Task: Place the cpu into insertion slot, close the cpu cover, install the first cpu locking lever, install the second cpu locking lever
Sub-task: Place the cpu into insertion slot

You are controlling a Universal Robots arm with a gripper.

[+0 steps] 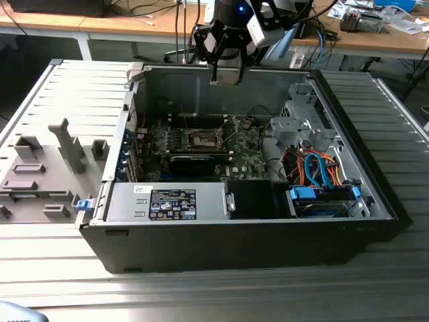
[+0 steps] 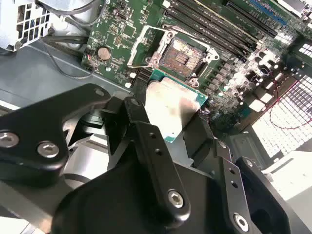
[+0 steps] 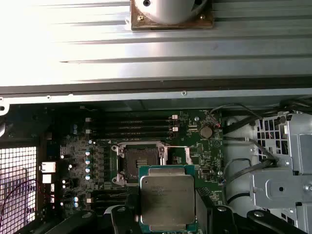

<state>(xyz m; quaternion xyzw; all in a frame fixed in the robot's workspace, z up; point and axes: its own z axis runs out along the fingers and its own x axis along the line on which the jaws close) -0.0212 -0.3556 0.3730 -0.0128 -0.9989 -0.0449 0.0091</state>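
gripper [image 2: 168, 124] clamped on the cpu [image 3: 167, 197] by its edges, held flat, metal top up. i hold it above the bare socket [image 3: 141, 158], presumably to seat contacts-down.

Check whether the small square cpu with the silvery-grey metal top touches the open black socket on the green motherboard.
Apart. The first wrist view shows the cpu gripped; in the exterior view the gripper hangs at the case rim, well above the socket.
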